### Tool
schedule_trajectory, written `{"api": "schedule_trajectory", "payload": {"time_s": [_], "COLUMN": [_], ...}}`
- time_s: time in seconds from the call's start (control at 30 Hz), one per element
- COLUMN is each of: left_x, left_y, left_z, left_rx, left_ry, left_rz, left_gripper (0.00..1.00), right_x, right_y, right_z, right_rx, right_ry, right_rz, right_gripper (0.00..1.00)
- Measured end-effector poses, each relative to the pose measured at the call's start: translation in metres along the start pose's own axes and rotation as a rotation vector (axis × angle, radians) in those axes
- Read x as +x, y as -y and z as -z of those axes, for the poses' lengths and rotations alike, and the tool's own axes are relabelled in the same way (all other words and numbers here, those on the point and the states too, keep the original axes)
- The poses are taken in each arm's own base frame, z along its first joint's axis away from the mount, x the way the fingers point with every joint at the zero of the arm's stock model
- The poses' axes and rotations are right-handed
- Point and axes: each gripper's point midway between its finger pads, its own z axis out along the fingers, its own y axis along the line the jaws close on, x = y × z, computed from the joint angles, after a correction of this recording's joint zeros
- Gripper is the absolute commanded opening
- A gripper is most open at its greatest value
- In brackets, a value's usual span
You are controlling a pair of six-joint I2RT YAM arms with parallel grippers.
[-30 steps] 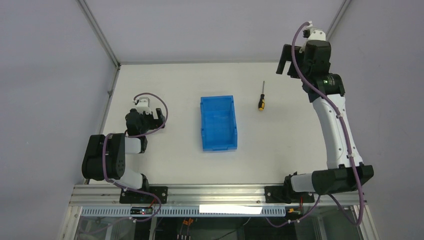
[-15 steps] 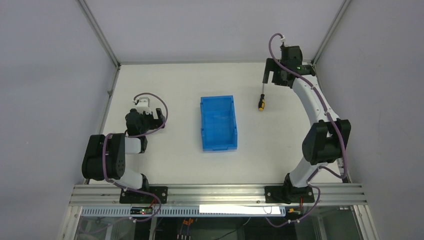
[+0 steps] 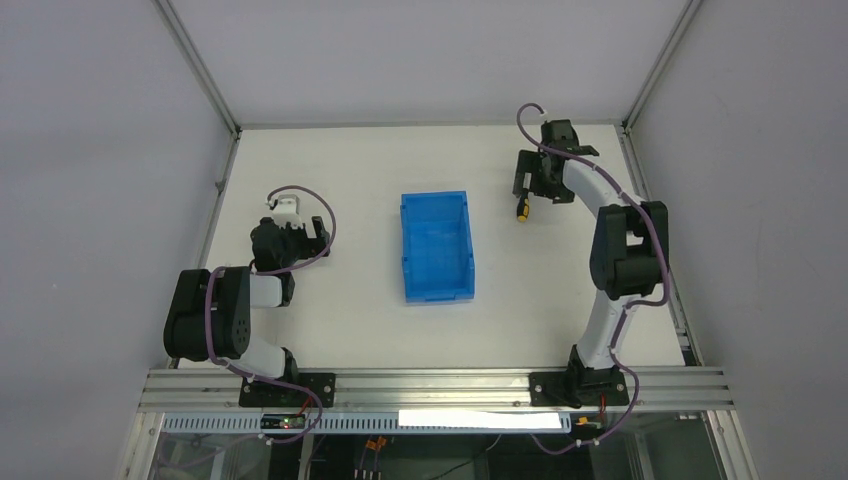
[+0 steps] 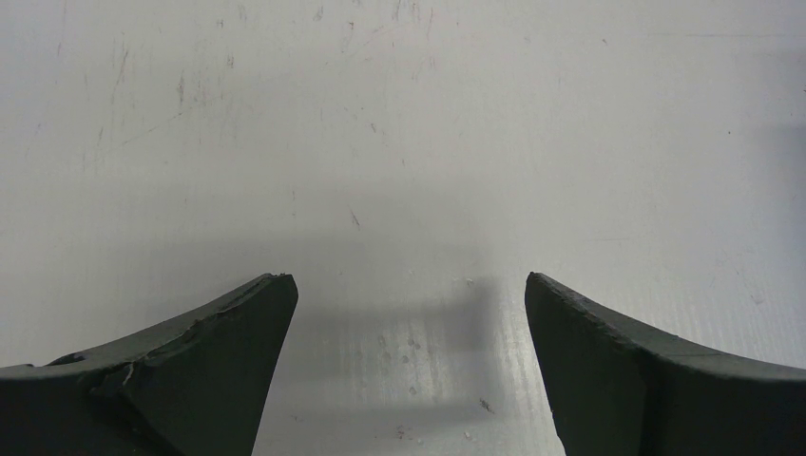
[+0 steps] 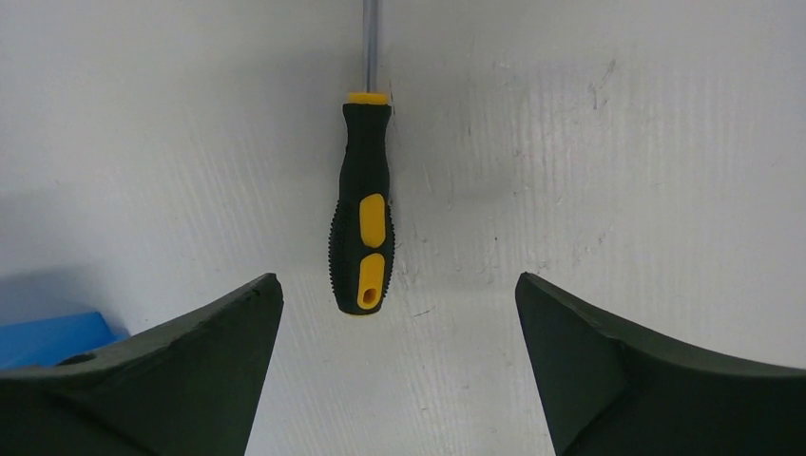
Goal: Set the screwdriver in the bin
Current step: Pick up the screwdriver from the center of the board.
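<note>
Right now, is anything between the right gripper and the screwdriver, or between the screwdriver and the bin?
Nothing visible. The right gripper hangs open over the screwdriver handle, and only table surface lies between the screwdriver and the open-topped bin.

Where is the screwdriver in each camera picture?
Top view: screwdriver upper right, right of the bin, partly under the right gripper.
Left wrist: not in it; only table.
Right wrist: upper centre, handle nearest the camera, just ahead of the open right gripper.
Shared landmark: the bin; its blue corner shows lower left in the right wrist view.
</note>
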Motion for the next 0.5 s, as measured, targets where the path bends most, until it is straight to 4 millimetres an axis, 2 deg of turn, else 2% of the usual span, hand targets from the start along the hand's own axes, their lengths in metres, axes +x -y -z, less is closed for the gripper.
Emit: {"api": "schedule_trajectory", "payload": {"time_s": [0.23,0.4,0.5], "left_x": [0.000,0.000,0.000], "left_y": [0.000,0.000,0.000], "left_z": [0.000,0.000,0.000], "left_rx": [0.000,0.000,0.000], "left_ry": [0.000,0.000,0.000], "left_rz": [0.000,0.000,0.000], "left_gripper": [0.99,0.99,0.99], "right_x": [0.016,0.030,0.030], "right_y": [0.000,0.004,0.006], "right_z": [-0.030,-0.050,-0.053], "right_rx": [0.007,0.043,0.060], "right_ry": [-0.059,-0.102,-0.099], "right_rz": [-0.005,0.003,0.010], "right_gripper": [0.89,0.79,0.68]}}
